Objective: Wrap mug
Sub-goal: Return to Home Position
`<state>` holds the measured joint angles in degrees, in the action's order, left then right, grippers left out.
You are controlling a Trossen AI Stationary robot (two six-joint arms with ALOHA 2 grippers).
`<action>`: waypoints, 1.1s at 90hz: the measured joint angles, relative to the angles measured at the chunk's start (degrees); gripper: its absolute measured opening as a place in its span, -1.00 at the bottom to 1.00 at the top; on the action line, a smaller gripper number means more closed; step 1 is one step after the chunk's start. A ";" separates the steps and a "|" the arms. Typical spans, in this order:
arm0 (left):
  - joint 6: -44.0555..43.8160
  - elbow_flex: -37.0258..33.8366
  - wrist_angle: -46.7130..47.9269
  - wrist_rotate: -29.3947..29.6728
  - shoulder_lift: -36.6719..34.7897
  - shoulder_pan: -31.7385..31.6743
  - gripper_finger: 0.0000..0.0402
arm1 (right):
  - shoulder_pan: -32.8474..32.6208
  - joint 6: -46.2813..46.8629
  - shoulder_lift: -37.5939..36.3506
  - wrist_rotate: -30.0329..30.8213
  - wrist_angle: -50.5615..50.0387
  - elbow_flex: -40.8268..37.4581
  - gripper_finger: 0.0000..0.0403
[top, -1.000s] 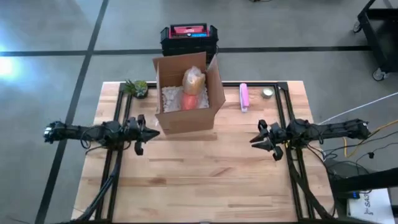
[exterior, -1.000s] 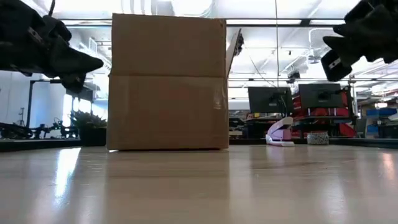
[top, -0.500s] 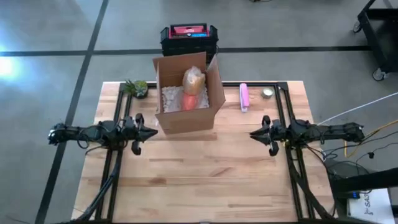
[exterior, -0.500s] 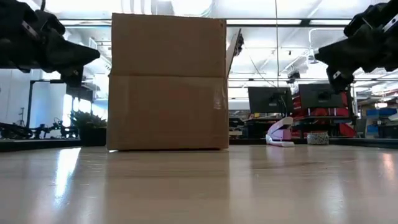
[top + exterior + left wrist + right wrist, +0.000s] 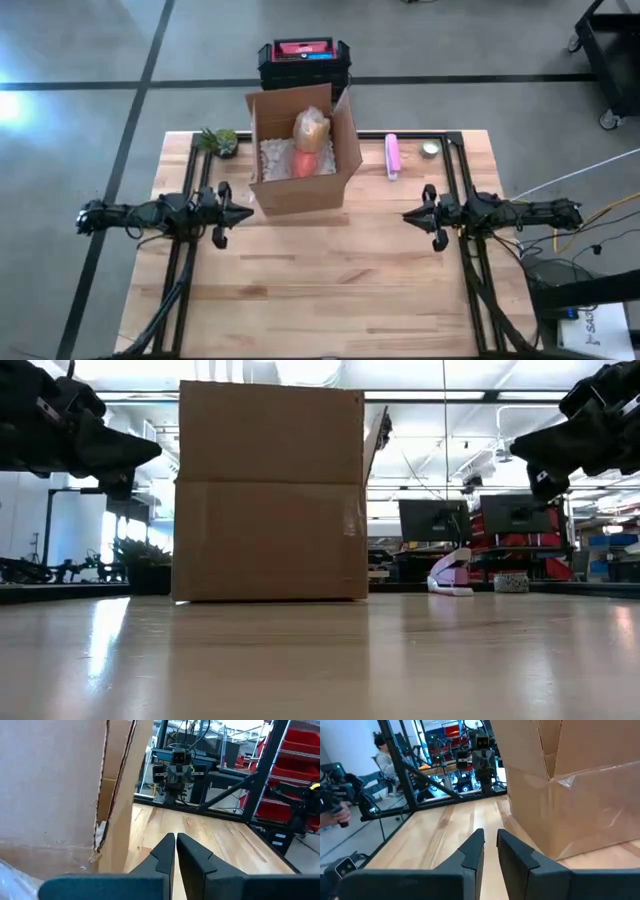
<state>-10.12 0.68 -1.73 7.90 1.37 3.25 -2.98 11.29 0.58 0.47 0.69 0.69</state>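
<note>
Mug (image 5: 311, 128): inside cardboard box (image 5: 296, 198), flaps open. Shows as a yellowish bundle in clear wrap, in the half of the box farthest from my grippers. Orange obj. (image 5: 303, 164) just beside it on the nearer side. White fill (image 5: 272, 155) lies along the box's left inner wall. Cannot tell if the mug stands upright.

L gripper (image 5: 247, 212): off the box's front-left corner, near it, not touching. Raised clear of table (image 5: 330, 290) per low view. Tips aimed across the box front twd. my R arm. Fingers pressed together, only a hairline slit in wrist view. Nothing held.

R gripper (image 5: 407, 214): off the box's front-right corner, farther from the box than L is. Abt. same height as L per low view. Tips aimed back twd. the box. Fingers drawn close, thin slit betw. them, nothing in it.

Other:
- Pink obj. (image 5: 392, 156) lies on table right of box, apart from it.
- Small round item (image 5: 430, 150) sits further right again.
- Small green plant (image 5: 222, 141) is left of box, near its back corner.
- Black case w/ red top (image 5: 303, 55) is on floor behind box.
- R wrist view: person (image 5: 382, 755) seated in room beyond box and table.
</note>
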 joint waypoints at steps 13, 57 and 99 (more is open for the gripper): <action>-0.65 -0.12 -0.40 0.09 -0.37 0.04 -0.97 | 0.02 -1.42 0.04 0.02 -0.01 0.00 -0.73; -1.04 -0.17 -0.76 0.62 0.66 0.01 -0.97 | 0.02 -1.64 0.30 0.02 0.04 -0.04 -0.58; -1.08 -0.17 -1.47 0.70 4.10 0.02 -0.97 | 0.02 -1.44 0.33 0.04 0.09 -0.05 -0.64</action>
<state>-11.20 0.51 -3.20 8.60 5.47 3.27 -2.96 9.85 0.91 0.51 0.78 0.64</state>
